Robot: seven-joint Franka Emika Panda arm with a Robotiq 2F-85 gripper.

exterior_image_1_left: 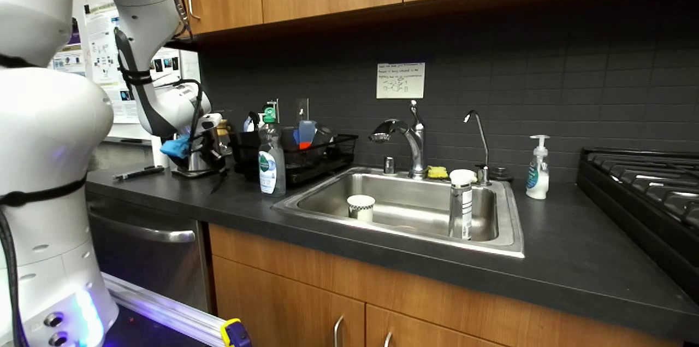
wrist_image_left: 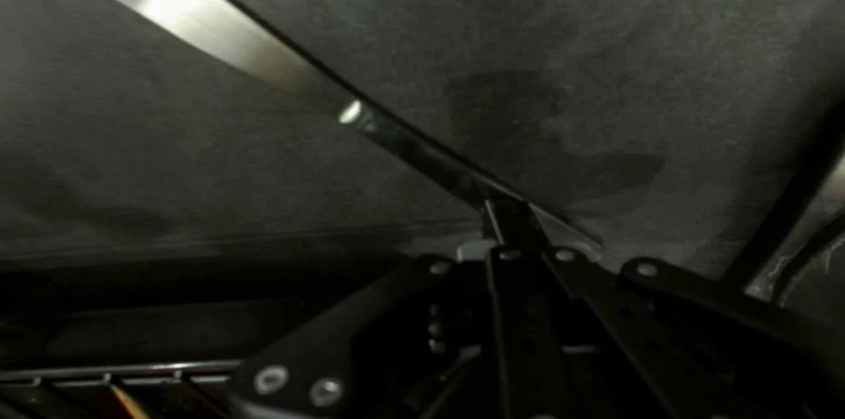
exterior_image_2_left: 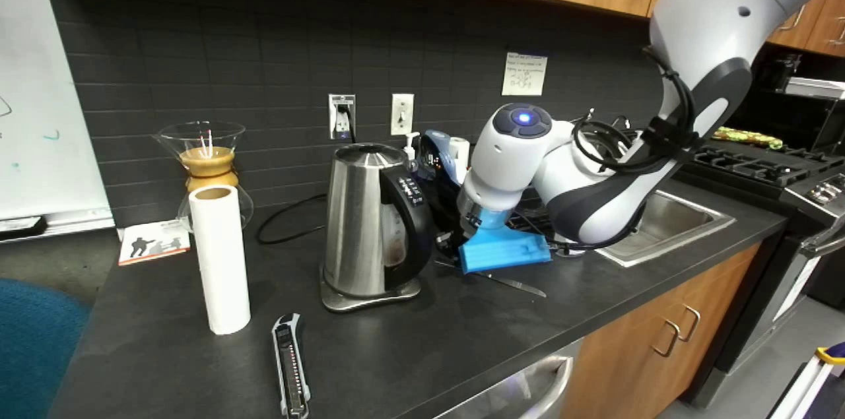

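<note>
In the wrist view a metal knife [wrist_image_left: 247, 43] lies diagonally, blade to the upper left. My gripper [wrist_image_left: 516, 216] is shut, its black tips over the knife's handle, which shows on both sides of them. Whether the handle is pinched between the tips is hidden. An exterior view has the blade of the knife [exterior_image_2_left: 513, 283] flat on the dark counter [exterior_image_2_left: 396, 346], beneath a blue-wrapped part [exterior_image_2_left: 505, 249] of my wrist. The fingertips are hard to make out in both exterior views. A steel kettle [exterior_image_2_left: 360, 221] stands close beside the hand.
Behind the hand is a black dish rack [exterior_image_1_left: 341, 153], with a soap bottle [exterior_image_1_left: 271, 164] in front. A sink [exterior_image_1_left: 404, 215] holds a cup [exterior_image_1_left: 361, 209] and a tall bottle [exterior_image_1_left: 461, 207]. Past the kettle are a white roll [exterior_image_2_left: 223, 260] and a utility knife [exterior_image_2_left: 290, 366].
</note>
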